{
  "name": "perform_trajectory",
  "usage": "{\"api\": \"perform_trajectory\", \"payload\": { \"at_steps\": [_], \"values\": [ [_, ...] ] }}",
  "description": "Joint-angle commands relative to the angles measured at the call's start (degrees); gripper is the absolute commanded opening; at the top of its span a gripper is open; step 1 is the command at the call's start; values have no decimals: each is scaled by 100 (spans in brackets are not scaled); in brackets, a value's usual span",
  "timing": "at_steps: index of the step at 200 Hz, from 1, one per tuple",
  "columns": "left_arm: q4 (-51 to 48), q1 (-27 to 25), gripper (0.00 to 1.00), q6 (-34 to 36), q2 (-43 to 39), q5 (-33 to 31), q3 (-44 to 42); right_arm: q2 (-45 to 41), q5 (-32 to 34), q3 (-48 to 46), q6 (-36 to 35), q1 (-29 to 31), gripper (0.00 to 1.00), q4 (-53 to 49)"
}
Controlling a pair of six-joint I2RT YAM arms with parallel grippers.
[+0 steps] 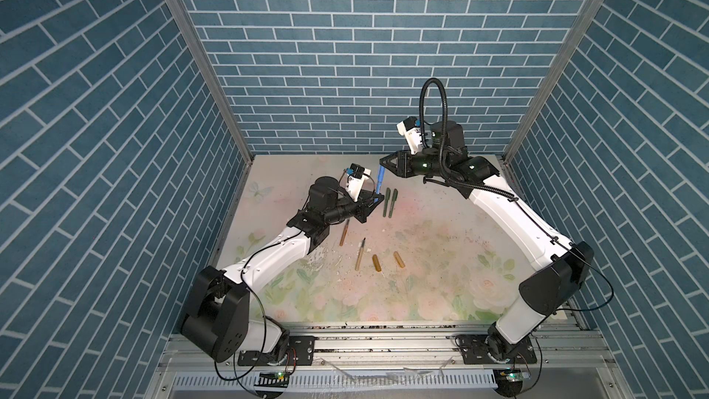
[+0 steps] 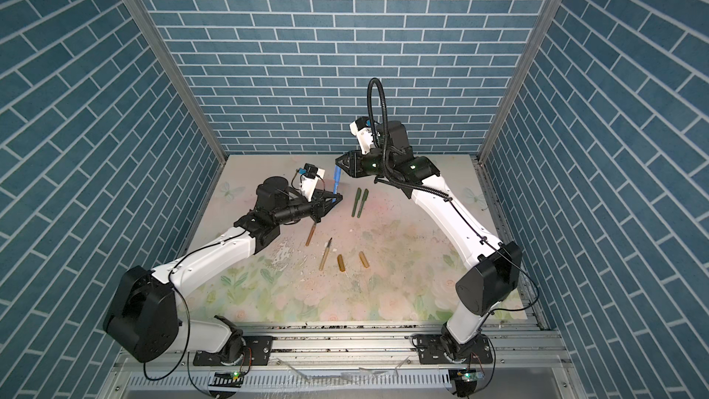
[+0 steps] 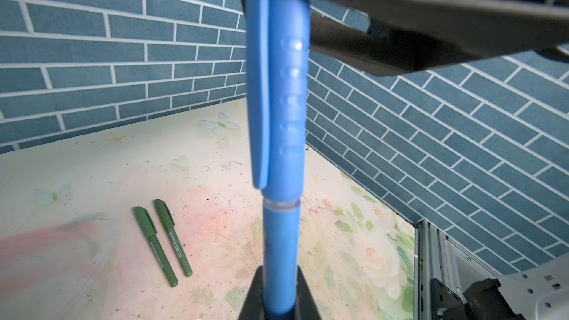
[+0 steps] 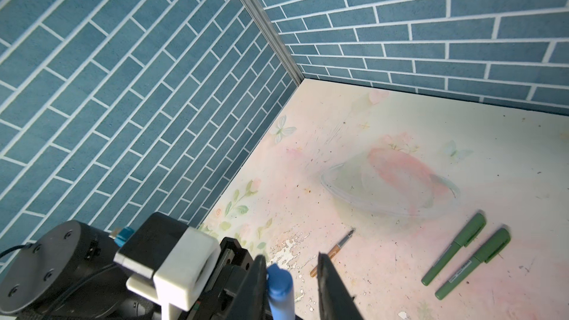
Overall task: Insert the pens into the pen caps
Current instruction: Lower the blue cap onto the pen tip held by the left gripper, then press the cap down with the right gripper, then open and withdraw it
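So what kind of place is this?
Probably a robot test booth: a left arm and right arm bolted to an aluminium rail, brick-print panels boxing in a floral tabletop, and green pens laid out as props.

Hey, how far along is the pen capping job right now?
Done: two green pens lie capped. In hand: the left claw grips the blue pen; its blue cap looks seated, right claw open around it. Left: two golden-brown pens and two amber caps lie apart.
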Motion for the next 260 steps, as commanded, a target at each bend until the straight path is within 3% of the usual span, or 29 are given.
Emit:
{"api": "perform_trajectory", "payload": {
  "at_steps": [1,26,78,158,193,260],
  "values": [
    [239,-15,0,-71,-54,153,-8,62,-154,141,-141,10,26,-58],
    [216,-15,0,-117,-44,157,14,96,-285,98,-54,28,19,-51],
    [256,-12,0,-433,-4,212,118,-184,-358,-523,35,90,15,165],
    [876,-6,0,-1124,47,-404,670,-655,-355,-1446,93,142,11,500],
    [1417,-12,0,-1101,15,-521,779,-827,-412,-1702,184,140,10,607],
    [1584,158,0,-950,135,-664,1471,-1043,-470,-2257,219,147,8,594]
  ]
}}
